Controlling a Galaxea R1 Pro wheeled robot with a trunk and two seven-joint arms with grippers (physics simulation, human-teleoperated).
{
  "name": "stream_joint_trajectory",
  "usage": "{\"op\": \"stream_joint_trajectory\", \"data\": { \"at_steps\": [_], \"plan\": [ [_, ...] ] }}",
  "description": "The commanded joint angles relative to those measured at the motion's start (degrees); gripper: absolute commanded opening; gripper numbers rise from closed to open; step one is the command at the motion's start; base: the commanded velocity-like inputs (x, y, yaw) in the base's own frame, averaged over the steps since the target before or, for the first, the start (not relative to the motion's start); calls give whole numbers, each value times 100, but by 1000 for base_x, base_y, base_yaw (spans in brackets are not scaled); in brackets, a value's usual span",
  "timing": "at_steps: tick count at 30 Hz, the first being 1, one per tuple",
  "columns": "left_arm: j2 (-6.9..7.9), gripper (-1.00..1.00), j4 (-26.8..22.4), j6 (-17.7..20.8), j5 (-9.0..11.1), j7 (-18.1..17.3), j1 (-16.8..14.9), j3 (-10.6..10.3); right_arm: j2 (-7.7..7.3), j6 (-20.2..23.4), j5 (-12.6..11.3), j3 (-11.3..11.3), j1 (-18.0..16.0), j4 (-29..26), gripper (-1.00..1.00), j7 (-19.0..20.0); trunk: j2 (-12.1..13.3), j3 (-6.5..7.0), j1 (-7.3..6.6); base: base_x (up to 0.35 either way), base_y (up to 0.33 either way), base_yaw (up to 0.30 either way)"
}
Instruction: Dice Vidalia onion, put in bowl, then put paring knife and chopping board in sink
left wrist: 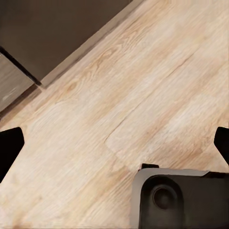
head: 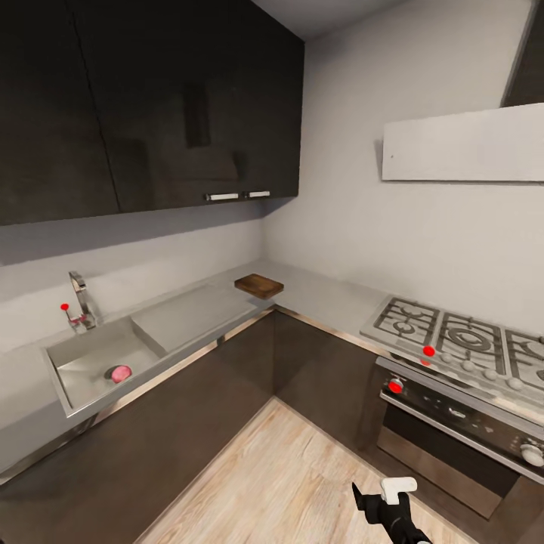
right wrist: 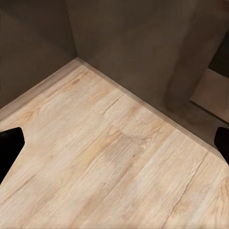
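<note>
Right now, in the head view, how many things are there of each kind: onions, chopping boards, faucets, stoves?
Onion, in the sink: 1
Chopping board, on the countertop: 1
Faucet: 1
Stove: 1
Total: 4

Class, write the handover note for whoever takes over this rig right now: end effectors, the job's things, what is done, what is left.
Left end effector: open, empty, over wooden floor.
Right end effector: open, empty, over floor by the cabinet corner.
Vidalia onion: lying in the sink.
Chopping board: on the countertop at the corner.
Paring knife, bowl: not located.
Done: nothing.
Left: fetch onion, dice it on the board, bowl it, then knife and board into the sink.
</note>
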Motion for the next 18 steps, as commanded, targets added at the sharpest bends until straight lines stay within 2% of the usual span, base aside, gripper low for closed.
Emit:
{"op": "stream_joint_trajectory", "data": {
  "at_steps": [1,6,18],
  "plan": [
    [6,100,16,-6,18,4,5,-1,-1,-16,-7,-13,-1,6,100,29,-3,0,2,0,0,0],
    [52,100,78,-10,36,14,5,36,-10,-16,-7,-13,-1,6,100,29,-3,0,2,0,0,0],
    [47,100,72,-24,39,16,3,35,-15,45,-7,-13,-1,6,100,29,-3,0,2,0,0,0]
  ]
}}
